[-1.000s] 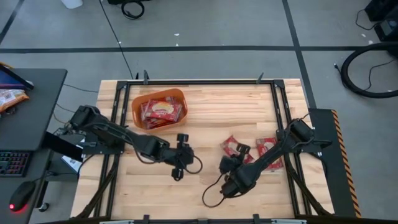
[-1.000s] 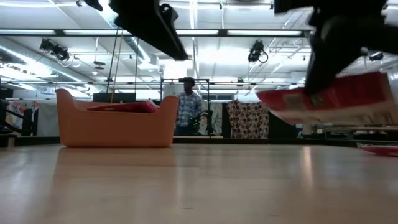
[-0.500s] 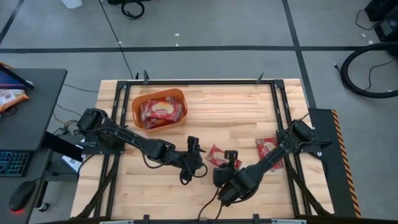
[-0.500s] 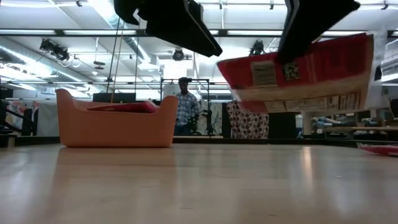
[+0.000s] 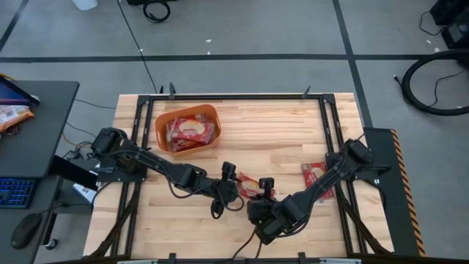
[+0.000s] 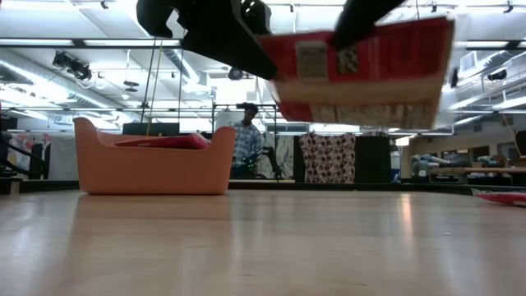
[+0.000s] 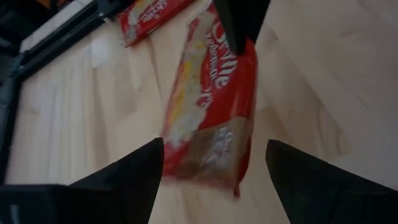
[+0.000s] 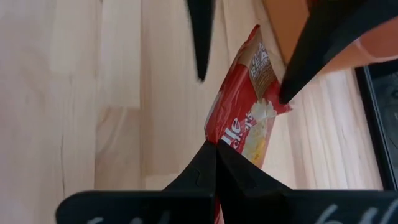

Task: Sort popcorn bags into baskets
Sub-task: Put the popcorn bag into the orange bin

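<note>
Popcorn bag (image 5: 248, 183) — half hidden between grippers.

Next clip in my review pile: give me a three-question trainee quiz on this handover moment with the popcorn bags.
1. True or false: the held popcorn bag rests on the table.
2. Which gripper is shut on it? A) right gripper B) left gripper
3. Fill in: besides the held bag, bags lie in the orange ____ and one loose bag lies by the right arm.

Key: 1 false, it hangs in the air. 2 A; the left gripper's fingers stand open on either side of the bag. 3 basket.
</note>
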Tool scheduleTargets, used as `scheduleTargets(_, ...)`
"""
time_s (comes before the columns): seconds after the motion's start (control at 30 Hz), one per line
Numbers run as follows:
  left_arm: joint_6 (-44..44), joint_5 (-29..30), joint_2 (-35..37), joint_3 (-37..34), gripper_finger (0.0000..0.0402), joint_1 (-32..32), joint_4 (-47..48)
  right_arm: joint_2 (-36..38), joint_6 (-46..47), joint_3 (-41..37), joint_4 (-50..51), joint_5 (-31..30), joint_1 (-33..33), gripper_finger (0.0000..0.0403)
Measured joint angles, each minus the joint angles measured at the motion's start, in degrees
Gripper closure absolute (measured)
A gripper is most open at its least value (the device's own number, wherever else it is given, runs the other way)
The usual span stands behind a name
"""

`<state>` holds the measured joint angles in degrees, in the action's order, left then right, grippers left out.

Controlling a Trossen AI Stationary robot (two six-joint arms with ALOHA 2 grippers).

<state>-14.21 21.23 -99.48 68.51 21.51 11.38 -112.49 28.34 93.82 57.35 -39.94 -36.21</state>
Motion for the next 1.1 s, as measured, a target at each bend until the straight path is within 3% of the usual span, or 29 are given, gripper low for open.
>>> scheduleTargets(0.23,-0.1,-1.6,0.0,0.0,0.0162,0.0,-0.4,1.4,-4.7,0.0,-5.1,-0.6,0.2,0.0397)
scheduleTargets(0.53,-0.6,-1.5,0.0,0.0,0.0292,0.0,-0.2,1.6,-6.0,0.0,-6.7,-0.6,0.3,0.0391)
scheduleTargets(0.7,-0.8,-0.7,0.0,0.0,0.0360,0.1,0.4,1.6,-7.3,0.0,-8.3,-1.6,0.4,0.0356)
scheduleTargets(0.83,-0.6,-0.1,0.2,0.0,0.0378,0.3,2.3,2.3,-7.6,-0.1,-7.8,-3.1,0.4,0.0316)
scheduleTargets(0.9,-0.6,2.4,0.7,-0.1,0.0378,0.8,4.7,3.6,-7.4,-0.1,-7.3,-4.1,0.4,0.0298)
scheduleTargets(1.1,-0.1,17.7,7.0,0.0,0.0371,4.4,13.3,8.8,-7.1,-0.1,-6.2,-4.2,-1.1,0.0264)
